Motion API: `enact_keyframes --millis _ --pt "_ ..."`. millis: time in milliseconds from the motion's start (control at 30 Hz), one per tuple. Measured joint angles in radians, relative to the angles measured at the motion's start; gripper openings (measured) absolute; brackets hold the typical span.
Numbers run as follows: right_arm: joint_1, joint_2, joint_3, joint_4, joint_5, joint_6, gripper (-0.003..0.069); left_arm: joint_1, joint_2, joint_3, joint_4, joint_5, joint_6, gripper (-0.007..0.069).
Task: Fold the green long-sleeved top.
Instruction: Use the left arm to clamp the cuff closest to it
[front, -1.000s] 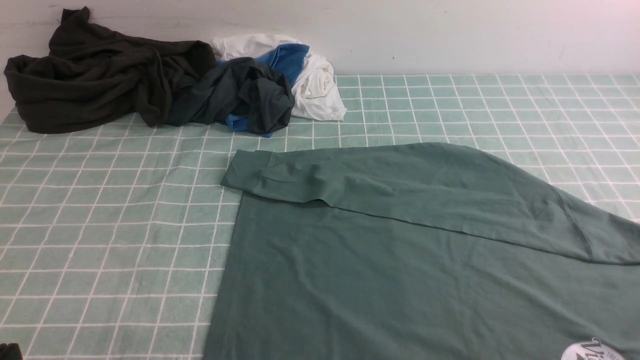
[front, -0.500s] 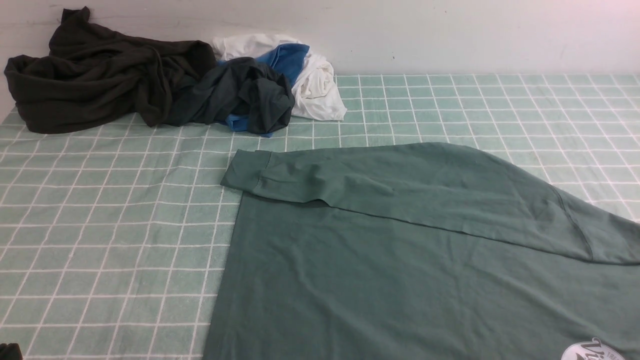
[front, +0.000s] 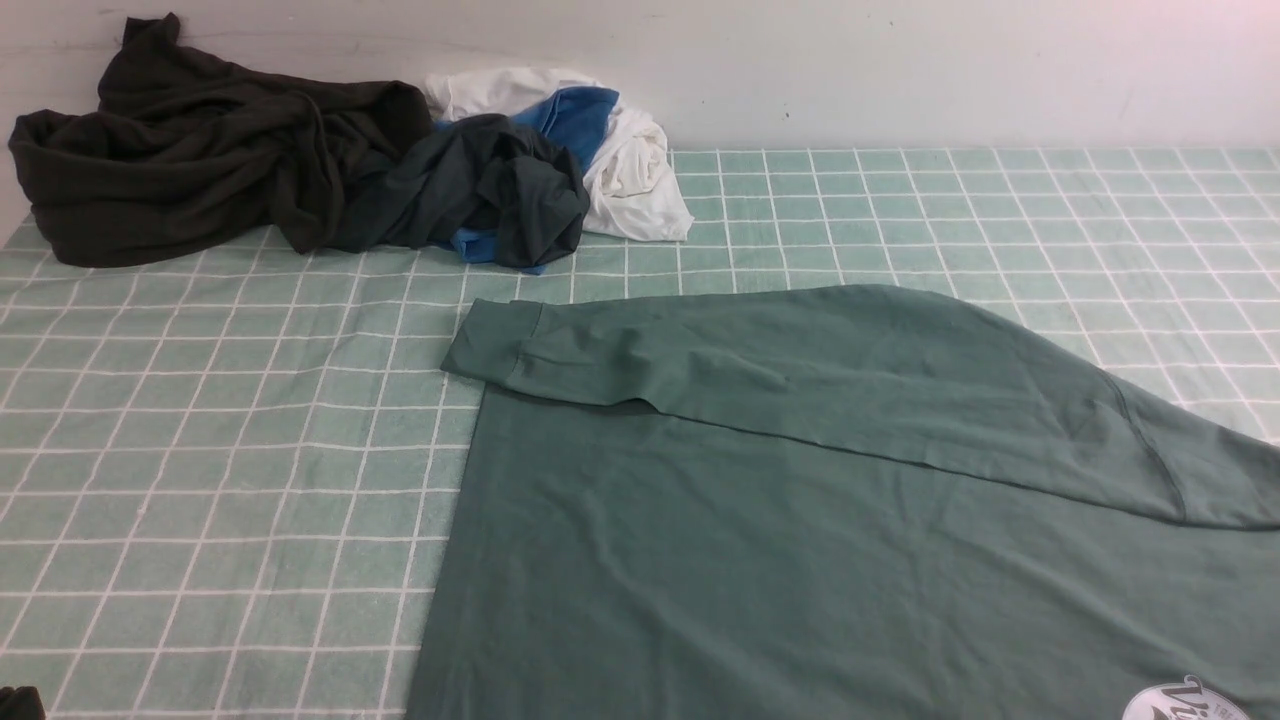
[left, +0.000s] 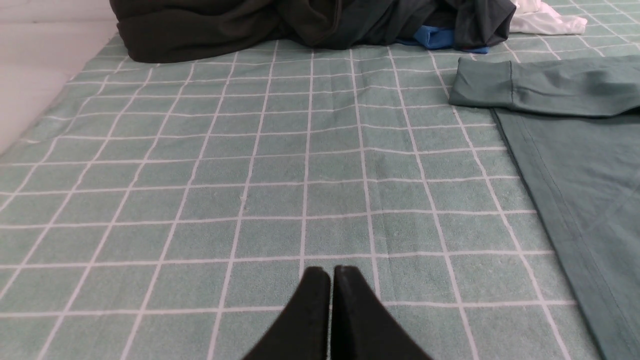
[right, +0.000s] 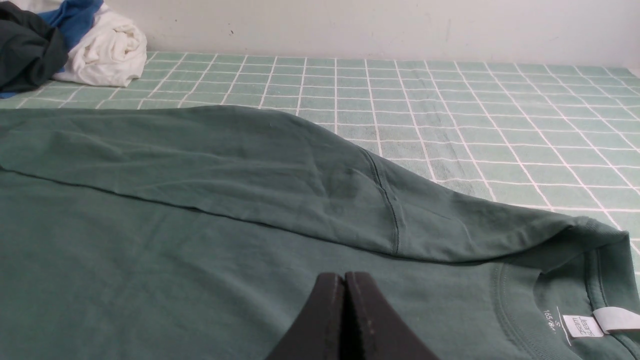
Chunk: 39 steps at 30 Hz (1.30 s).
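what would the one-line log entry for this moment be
left hand: shut, empty | right hand: shut, empty | green top: flat | sleeve: folded across body

The left gripper (left: 331, 274) hangs over the checked cloth (left: 200, 175), jaws pressed together (only a thin seam shows between them) and holding nothing. Ahead of the jaws, off to one side, lies the green top (left: 575, 160), its sleeve cuff (left: 482, 87) laid across the hem. Far beyond the jaws, dark clothes (left: 225, 25) sit heaped.
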Motion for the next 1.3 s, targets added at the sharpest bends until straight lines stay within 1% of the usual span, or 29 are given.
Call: enact_keyframes --millis 667,733,900,1100,1167,1200,1233,1300 --pt "0.0 0.0 0.0 0.01 0.0 0.0 -0.0014 0.0 0.0 0.0 -0.002 0.0 0.0 -0.0003" --pt "0.0 0.0 0.0 0.01 0.0 0.0 -0.0014 0.0 0.0 0.0 -0.012 0.0 0.0 -0.0003" --pt "0.0 0.0 0.0 0.01 0.0 0.0 -0.0014 0.0 0.0 0.0 -0.092 0.002 0.0 -0.0003" --pt "0.0 0.0 0.0 0.02 0.0 0.0 -0.0014 0.0 0.0 0.0 -0.254 0.004 0.0 -0.0003" --pt "0.0 0.0 0.0 0.048 0.0 0.0 -0.0014 0.0 0.0 0.005 -0.405 0.005 -0.034 -0.0003" --pt "0.0 0.0 0.0 0.051 0.0 0.0 -0.0014 0.0 0.0 0.006 -0.42 0.005 -0.038 -0.0003" --pt "0.0 0.0 0.0 0.094 0.001 0.0 -0.0014 0.0 0.0 0.008 -0.558 0.006 -0.063 -0.0003" --pt "0.0 0.0 0.0 0.149 0.001 0.0 -0.0014 0.0 0.0 0.008 -0.68 0.007 -0.075 -0.0003"
